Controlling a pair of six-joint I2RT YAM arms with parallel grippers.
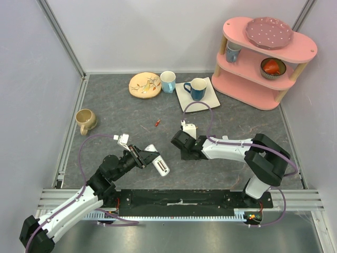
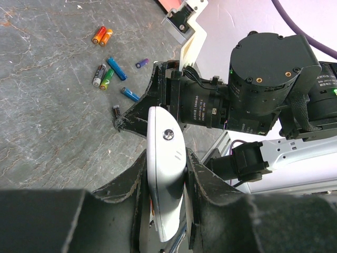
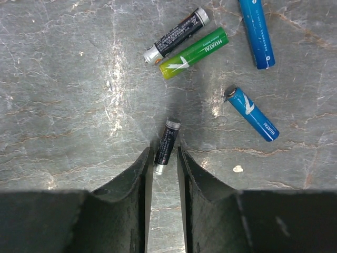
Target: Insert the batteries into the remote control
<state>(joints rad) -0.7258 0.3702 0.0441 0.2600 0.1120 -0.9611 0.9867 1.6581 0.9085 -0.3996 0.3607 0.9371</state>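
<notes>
Closest to the left wrist lens, the left jaws are clamped tight on the remote control [image 2: 165,174]. One dark finger [image 2: 129,184] presses against each long side of the slim white bar, which juts forward from them, clear of the grey stone-patterned counter [image 2: 47,121]. From above, the remote control sits a little ahead of the arm bases, left of centre, with its dark recess facing up. Just past its far end is the right arm [image 2: 263,79], its jaws down at the counter. In the right wrist view the right jaws stand only narrowly apart, with the lower end of a dark battery [image 3: 167,143] lying between the fingertips [image 3: 139,174]. Whether they actually pinch it cannot be told. Beyond it a black battery [image 3: 176,32] and a green battery [image 3: 194,52] lie side by side. One blue battery [image 3: 256,31] lies off to their right and another [image 3: 251,113] nearer. The left wrist view also shows a pair of orange batteries [image 2: 102,35] together farther out, and a short purple battery [image 2: 142,63] lying apart.
</notes>
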